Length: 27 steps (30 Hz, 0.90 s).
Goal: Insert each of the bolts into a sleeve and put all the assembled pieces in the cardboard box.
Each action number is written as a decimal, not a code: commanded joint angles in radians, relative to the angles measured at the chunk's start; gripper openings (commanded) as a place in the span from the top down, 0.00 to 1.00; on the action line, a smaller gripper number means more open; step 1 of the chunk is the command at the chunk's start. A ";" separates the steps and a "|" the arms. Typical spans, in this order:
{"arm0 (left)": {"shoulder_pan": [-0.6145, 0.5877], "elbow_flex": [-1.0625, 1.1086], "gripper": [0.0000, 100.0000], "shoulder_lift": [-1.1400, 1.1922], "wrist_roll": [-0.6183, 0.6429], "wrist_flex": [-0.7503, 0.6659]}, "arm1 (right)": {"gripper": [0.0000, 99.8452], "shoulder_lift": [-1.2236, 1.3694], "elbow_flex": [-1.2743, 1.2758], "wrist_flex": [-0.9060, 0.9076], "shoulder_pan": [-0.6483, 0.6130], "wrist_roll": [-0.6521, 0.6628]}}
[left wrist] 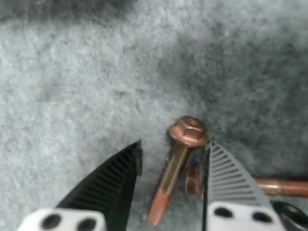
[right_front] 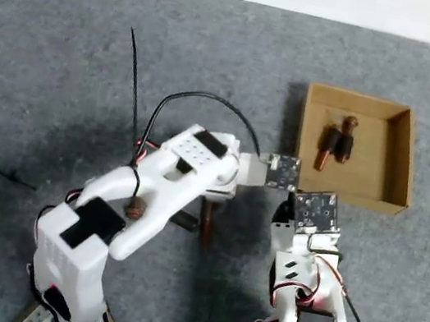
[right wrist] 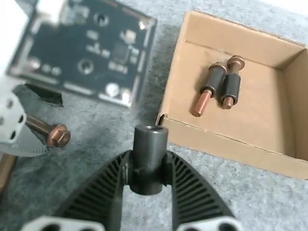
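Left gripper: jaws part open astride a copper bolt lying mid-tabletop. A second bolt seemingly touches one jaw. Right gripper: jaws clamped on a black sleeve. Two assembled pieces lie in the cardboard box, toward the far right edge.

Two assembled pieces in cardboard box, bolts on carpet
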 commanded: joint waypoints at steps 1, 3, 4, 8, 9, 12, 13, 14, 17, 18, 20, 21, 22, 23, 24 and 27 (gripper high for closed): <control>-0.022 -0.064 0.81 0.025 -0.008 0.035 | 1.00 -0.021 0.015 -0.036 0.008 -0.009; -0.021 -0.061 0.86 0.025 -0.009 0.038 | 1.00 -0.021 0.015 -0.036 0.008 -0.009; -0.021 -0.059 0.90 0.025 -0.009 0.038 | 1.00 -0.021 0.015 -0.036 0.008 -0.009; -0.024 -0.061 0.99 0.025 -0.009 0.049 | 1.00 -0.021 0.015 -0.036 0.008 -0.009; -0.024 -0.064 0.98 0.025 -0.009 0.064 | 1.00 -0.021 0.015 -0.036 0.008 -0.009; -0.025 -0.064 0.98 0.025 -0.009 0.087 | 1.00 -0.021 0.015 -0.036 0.008 -0.009; -0.025 -0.061 0.99 0.025 -0.009 0.087 | 1.00 -0.021 0.015 -0.036 0.008 -0.009; -0.025 -0.059 1.00 0.025 -0.009 0.087 | 1.00 -0.021 0.015 -0.035 0.008 -0.009; -0.025 -0.056 1.00 0.022 -0.006 0.084 | 1.00 -0.021 0.016 -0.035 0.008 -0.009; -0.025 -0.056 1.00 0.021 -0.005 0.083 | 1.00 -0.021 0.016 -0.035 0.008 -0.009; -0.027 -0.054 1.00 0.018 -0.003 0.081 | 1.00 -0.021 0.016 -0.035 0.008 -0.009; -0.027 -0.054 1.00 0.018 0.000 0.081 | 1.00 -0.021 0.016 -0.035 0.008 -0.009; -0.027 -0.054 1.00 0.016 0.018 0.081 | 1.00 -0.021 0.016 -0.035 0.008 -0.009; -0.027 -0.062 1.00 0.015 0.055 0.081 | 1.00 -0.021 0.016 -0.035 0.008 -0.009; -0.027 -0.064 1.00 0.007 0.094 0.080 | 1.00 -0.021 0.016 -0.035 0.008 -0.009; -0.041 -0.048 1.00 -0.074 0.181 0.078 | 1.00 -0.021 0.018 -0.035 0.008 -0.009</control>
